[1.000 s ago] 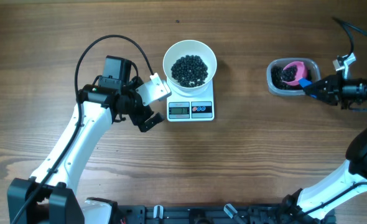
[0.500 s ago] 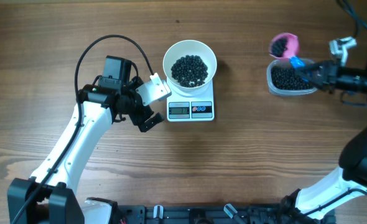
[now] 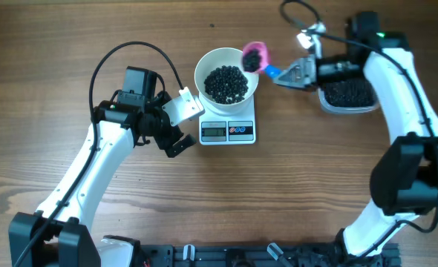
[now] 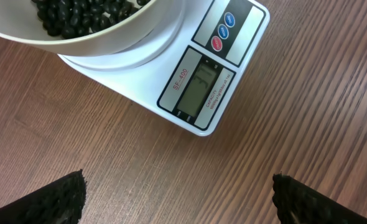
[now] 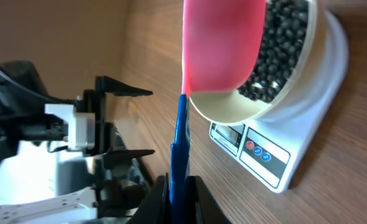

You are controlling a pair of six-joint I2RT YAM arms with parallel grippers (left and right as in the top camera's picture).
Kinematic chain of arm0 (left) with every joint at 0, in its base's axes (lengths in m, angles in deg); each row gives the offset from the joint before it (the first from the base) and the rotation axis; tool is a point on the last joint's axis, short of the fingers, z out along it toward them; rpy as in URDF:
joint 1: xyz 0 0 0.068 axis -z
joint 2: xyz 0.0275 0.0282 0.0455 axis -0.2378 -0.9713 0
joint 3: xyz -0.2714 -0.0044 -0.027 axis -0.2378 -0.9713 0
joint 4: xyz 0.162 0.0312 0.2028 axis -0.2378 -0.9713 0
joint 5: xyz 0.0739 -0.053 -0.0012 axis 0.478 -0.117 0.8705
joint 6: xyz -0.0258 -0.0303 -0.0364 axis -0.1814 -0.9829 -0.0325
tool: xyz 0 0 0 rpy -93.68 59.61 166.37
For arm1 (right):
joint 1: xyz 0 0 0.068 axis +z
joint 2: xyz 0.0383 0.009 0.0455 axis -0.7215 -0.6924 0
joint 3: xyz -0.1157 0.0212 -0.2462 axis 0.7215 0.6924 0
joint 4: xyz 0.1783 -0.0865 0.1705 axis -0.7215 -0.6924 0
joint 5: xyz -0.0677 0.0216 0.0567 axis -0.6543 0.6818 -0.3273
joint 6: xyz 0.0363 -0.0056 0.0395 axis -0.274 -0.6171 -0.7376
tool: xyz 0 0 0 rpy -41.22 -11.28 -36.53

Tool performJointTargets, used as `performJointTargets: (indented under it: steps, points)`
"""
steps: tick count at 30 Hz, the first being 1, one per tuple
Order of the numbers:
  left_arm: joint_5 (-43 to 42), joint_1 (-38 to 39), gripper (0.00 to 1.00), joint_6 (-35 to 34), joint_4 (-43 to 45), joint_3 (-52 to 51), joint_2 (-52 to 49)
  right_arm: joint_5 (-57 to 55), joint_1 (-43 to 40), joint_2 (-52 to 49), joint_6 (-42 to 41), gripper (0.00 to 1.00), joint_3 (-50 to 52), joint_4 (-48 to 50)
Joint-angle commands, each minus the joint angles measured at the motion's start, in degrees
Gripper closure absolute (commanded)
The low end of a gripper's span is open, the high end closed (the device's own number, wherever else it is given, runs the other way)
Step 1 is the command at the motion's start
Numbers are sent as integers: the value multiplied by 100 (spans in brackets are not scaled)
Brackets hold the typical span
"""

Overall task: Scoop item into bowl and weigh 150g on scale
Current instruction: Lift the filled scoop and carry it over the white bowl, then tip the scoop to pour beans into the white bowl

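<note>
The white bowl [image 3: 203, 68], partly filled with black beans [image 3: 226, 83], stands on the white scale [image 3: 228, 131]. My right gripper [image 3: 289, 76] is shut on the blue handle of a pink scoop [image 3: 254, 56]. The scoop carries beans and hangs at the bowl's upper right rim. The right wrist view shows the scoop [image 5: 224, 43] over the bowl [image 5: 233, 109] and beans [image 5: 280, 43], with my gripper [image 5: 178, 199] clamped on the handle. My left gripper [image 3: 185, 124] stands open just left of the scale. Its wrist view shows the scale [image 4: 202, 81], the bowl [image 4: 109, 43] and the open gripper [image 4: 178, 205] over bare wood.
A clear plastic tub [image 3: 349, 109] holding more black beans sits at the right, partly under my right arm. A black cable [image 3: 130, 46] loops above my left arm. Black frame hardware runs along the table's near edge [image 3: 234, 256].
My right gripper has swung left with the loaded scoop, from over the tub to the bowl's rim. The left arm has not moved.
</note>
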Motion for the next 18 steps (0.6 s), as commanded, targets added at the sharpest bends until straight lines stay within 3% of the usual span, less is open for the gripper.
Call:
performJointTargets:
  steps: [1, 11, 18]
  points:
    - [-131, -22, 0, 70, 15, 20, -42, -1034, 463, 120, -385, 96, -525, 28]
    - [-131, -22, 0, 70, 15, 20, -42, -4592, 1878, 131, -557, 96, -1233, 31]
    - [-131, -22, 0, 70, 15, 20, -42, -6454, 2651, 131, 55, 96, -1239, 79]
